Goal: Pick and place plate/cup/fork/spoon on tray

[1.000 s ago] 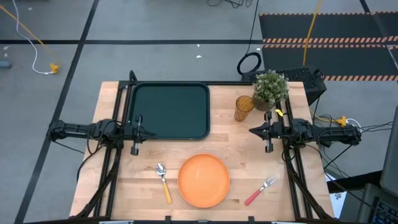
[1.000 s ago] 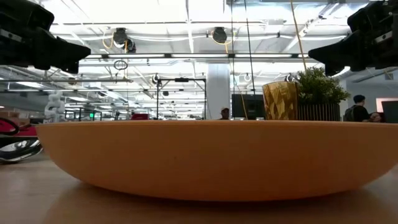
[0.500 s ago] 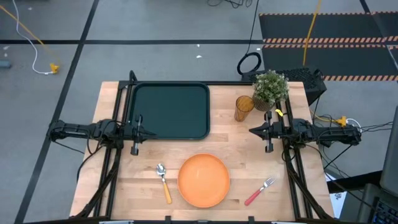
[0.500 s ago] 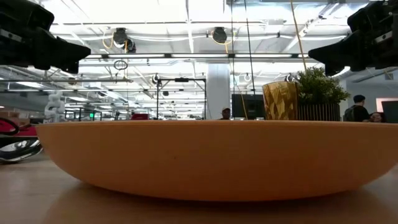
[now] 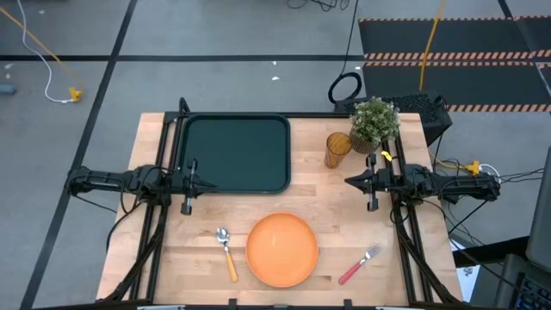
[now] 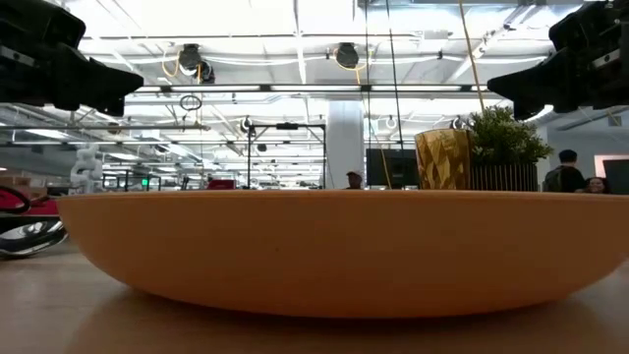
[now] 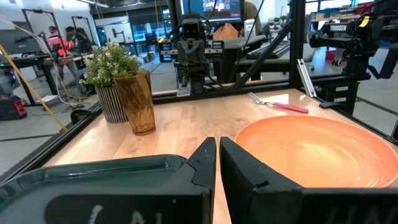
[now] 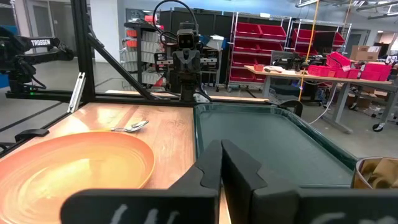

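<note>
Both my jaws are pressed together and hold nothing. My left gripper [image 5: 207, 184] hangs over the tray's near-left edge; my right gripper [image 5: 349, 181] hangs over bare table [image 5: 336, 207] just in front of the cup. In each wrist view my fingers [image 7: 208, 163] meet with only a hairline slit between them.

Hidden or cut off: the low view is almost filled by the plate [image 6: 344, 251], so tray and fork don't show there, and of the spoon just the head shows at the left edge; only the cup [image 6: 442, 158] and the potted plant [image 6: 506, 147] poke above its rim. Both grippers show there only as dark shapes at the top corners. In the right wrist view the cup [image 8: 376, 173] is clipped at the frame edge. People in the room behind are small but can be made out.

Counts: one tray [image 5: 237, 153], one plate [image 5: 281, 249], one cup [image 5: 337, 150], one spoon [image 5: 226, 251], one fork [image 5: 359, 264], one plant [image 5: 375, 122], two arms.

Positions against my jaws: the tray lies under and beyond my left tips. The plate sits at the table's near edge, between the two grippers and apart from both. The spoon lies just left of the plate, the fork to its right, each well apart from my tips.
</note>
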Robot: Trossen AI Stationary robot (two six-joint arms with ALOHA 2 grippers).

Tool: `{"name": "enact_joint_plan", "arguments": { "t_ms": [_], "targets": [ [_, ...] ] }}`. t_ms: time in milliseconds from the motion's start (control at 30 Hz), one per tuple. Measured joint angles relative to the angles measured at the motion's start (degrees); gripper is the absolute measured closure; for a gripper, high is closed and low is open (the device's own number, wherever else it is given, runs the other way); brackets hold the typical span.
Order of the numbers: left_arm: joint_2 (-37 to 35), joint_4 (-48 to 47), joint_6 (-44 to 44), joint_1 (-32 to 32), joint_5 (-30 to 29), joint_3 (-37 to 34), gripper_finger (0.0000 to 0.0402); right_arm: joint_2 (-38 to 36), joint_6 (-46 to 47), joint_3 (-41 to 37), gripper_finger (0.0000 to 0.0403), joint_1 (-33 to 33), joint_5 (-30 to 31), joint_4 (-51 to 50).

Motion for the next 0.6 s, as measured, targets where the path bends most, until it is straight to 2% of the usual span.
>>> {"name": "enact_joint_plan", "arguments": {
  "t_ms": [400,600],
  "targets": [
    [-0.01,0.0,0.31,0.0,0.0,0.0,0.0376,0.0,-0.01,0.0,0.0403,0.02,0.0,0.0],
    [-0.01,0.2,6.47,0.0,-0.02,-0.02,0.0376,-0.02,0.0,0.02,0.0403,0.0,0.0,0.0]
  ]
}}
